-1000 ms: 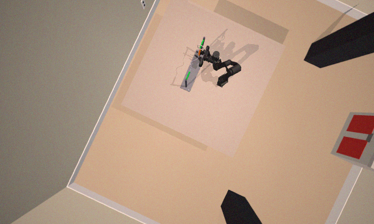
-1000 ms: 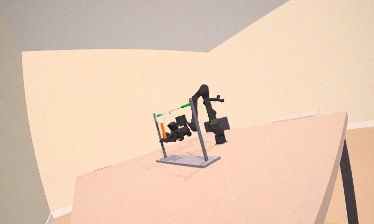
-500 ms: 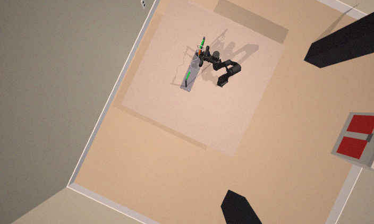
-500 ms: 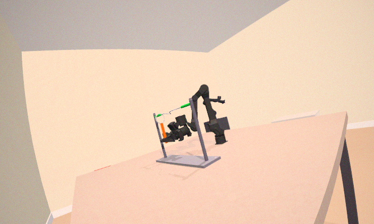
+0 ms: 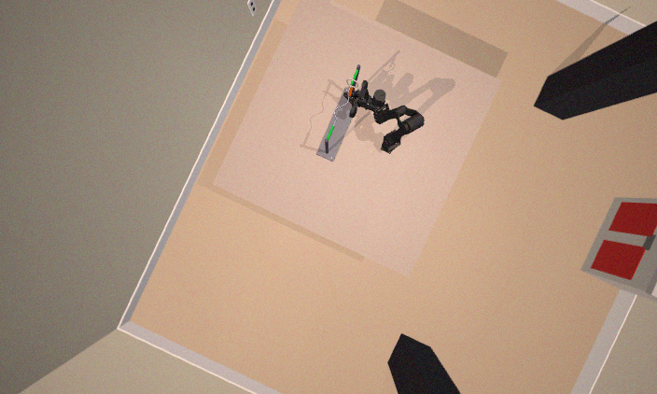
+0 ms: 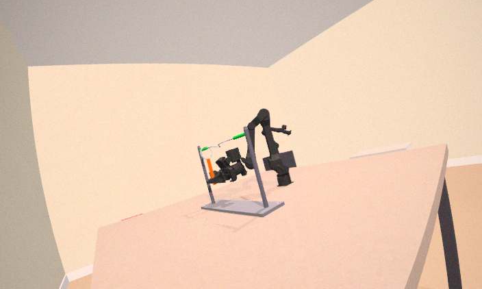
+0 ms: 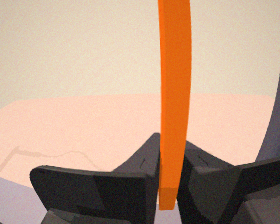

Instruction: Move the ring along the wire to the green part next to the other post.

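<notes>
The orange handle (image 7: 173,76) (image 6: 210,168) (image 5: 349,88) hangs straight down from a thin white ring (image 6: 206,153). The ring sits on the green part of the wire (image 6: 204,148) (image 5: 355,75) next to the left post (image 6: 209,190). My gripper (image 7: 163,139) (image 6: 213,180) (image 5: 348,93) is shut on the lower end of the handle, with one finger on each side. The thin grey wire (image 6: 222,142) (image 5: 339,107) runs on to the other green part (image 6: 238,135) (image 5: 329,132) at the right post (image 6: 256,172). The ring itself is out of the wrist view.
The two posts stand on a grey base plate (image 6: 245,207) (image 5: 336,139) on the pale table. The arm's base (image 6: 283,177) (image 5: 390,143) stands behind the frame. Black table legs and a red-and-grey object (image 5: 624,246) lie far off on the floor.
</notes>
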Motion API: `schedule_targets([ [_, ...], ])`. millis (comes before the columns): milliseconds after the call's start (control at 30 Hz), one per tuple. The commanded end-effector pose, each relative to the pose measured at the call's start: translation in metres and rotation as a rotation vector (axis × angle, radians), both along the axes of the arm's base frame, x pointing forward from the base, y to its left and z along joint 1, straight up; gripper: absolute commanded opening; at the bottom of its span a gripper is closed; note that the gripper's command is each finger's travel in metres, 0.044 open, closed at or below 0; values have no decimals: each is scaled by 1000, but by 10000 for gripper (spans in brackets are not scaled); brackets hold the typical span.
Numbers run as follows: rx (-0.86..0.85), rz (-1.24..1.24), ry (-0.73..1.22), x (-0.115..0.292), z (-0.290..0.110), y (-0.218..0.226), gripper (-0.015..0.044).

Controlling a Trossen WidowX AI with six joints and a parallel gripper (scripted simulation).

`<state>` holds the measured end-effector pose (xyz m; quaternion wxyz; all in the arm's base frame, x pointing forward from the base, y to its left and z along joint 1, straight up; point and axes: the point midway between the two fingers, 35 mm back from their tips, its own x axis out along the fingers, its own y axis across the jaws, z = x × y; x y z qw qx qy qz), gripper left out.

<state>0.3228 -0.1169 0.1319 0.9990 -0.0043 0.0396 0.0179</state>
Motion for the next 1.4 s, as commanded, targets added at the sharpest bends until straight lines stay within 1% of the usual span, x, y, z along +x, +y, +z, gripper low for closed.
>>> schedule_targets([
  [0, -6, 0, -8, 0, 9, 0, -150],
  [233, -5, -1, -9, 0, 19, 0, -150],
  [1367, -5, -1, -9, 0, 19, 0, -150],
])
